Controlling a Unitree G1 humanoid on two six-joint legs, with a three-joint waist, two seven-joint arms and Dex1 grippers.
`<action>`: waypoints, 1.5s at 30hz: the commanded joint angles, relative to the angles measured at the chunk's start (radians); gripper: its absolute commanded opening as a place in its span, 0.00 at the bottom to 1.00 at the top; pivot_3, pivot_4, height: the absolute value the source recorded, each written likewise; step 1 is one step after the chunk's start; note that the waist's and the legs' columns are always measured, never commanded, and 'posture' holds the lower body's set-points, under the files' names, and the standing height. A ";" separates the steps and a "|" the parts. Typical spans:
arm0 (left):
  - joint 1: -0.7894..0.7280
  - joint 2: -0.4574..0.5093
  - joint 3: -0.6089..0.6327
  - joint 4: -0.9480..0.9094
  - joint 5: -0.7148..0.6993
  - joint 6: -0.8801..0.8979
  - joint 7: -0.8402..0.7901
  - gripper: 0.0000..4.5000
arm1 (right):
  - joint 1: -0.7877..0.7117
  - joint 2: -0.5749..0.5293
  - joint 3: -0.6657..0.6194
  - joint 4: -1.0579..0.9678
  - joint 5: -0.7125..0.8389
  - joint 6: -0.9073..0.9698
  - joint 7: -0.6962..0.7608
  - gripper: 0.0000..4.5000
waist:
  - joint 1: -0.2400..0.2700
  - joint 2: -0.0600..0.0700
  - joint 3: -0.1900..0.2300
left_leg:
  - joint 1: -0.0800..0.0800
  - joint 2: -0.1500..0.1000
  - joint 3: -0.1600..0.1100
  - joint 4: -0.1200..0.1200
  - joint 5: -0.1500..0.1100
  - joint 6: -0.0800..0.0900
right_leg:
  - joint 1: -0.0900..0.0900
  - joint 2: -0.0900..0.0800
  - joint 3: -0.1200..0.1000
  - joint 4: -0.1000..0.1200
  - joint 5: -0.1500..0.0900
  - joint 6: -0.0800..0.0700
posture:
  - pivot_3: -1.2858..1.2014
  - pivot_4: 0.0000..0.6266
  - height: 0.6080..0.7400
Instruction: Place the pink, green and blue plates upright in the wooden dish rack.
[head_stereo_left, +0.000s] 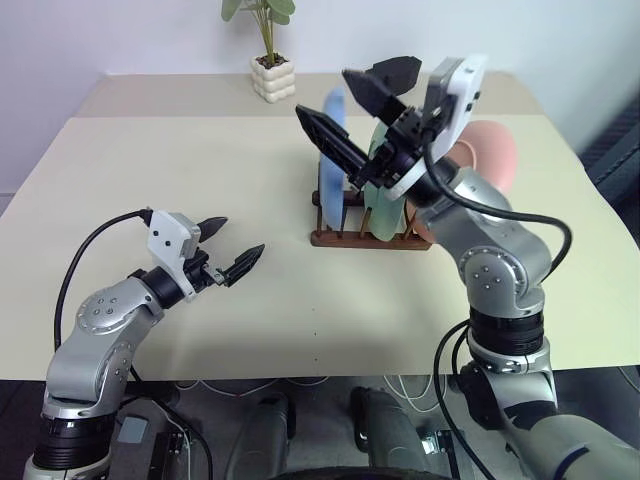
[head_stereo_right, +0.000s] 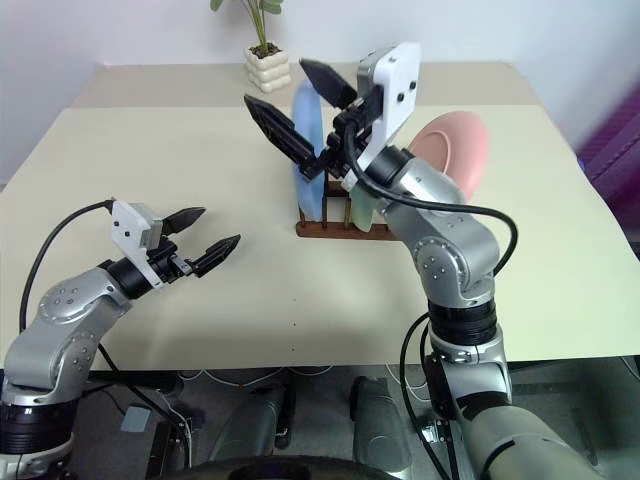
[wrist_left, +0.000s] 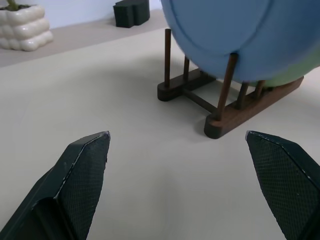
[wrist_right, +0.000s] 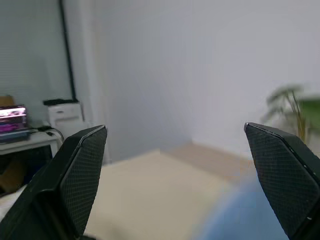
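Hovering above the wooden dish rack (head_stereo_left: 362, 236), the right claw (head_stereo_left: 345, 105) is standing spread wide and grasping nothing, its fingers tilted upward over the blue plate (head_stereo_left: 331, 160). That plate is standing upright between the pegs at the rack's left end, the green plate (head_stereo_left: 384, 205) is standing just to the right of it, and the pink plate (head_stereo_left: 490, 155) is rising at the far right end, partly hidden by the arm. With all 3 plates seemingly seated, the step in hand looks like a reach to the right: moving over to grip the leaning pink plate by its rim. Meanwhile the left claw (head_stereo_left: 230, 248) is waiting released over the desk (head_stereo_left: 150, 180), well apart from the rack.
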 joint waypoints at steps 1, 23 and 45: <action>-0.006 -0.008 -0.002 -0.014 0.006 -0.026 -0.001 1.00 | 0.003 -0.008 -0.017 -0.009 -0.001 -0.007 0.013 0.99 | 0.001 0.000 0.000 | 0.000 0.000 0.000 0.000 0.000 0.000 | 0.000 0.000 0.000 0.000 0.000 0.000 | 0.52 0.24 0.93; -0.049 -0.023 -0.034 0.018 0.001 -0.032 -0.046 1.00 | 0.049 -0.485 -0.331 0.129 -0.113 -0.078 0.207 0.49 | 0.005 0.000 0.000 | -0.001 0.000 0.001 0.001 0.000 0.001 | 0.002 0.000 -0.001 -0.003 -0.001 -0.003 | 0.52 0.24 0.93; -0.111 -0.025 -0.165 0.025 -0.005 -0.016 -0.189 1.00 | 0.271 -0.605 -0.233 0.159 -0.446 -0.155 0.180 0.01 | 0.004 0.001 0.000 | 0.000 0.000 0.003 0.002 0.000 0.001 | 0.002 0.000 0.000 -0.003 -0.002 -0.003 | 0.52 0.24 0.93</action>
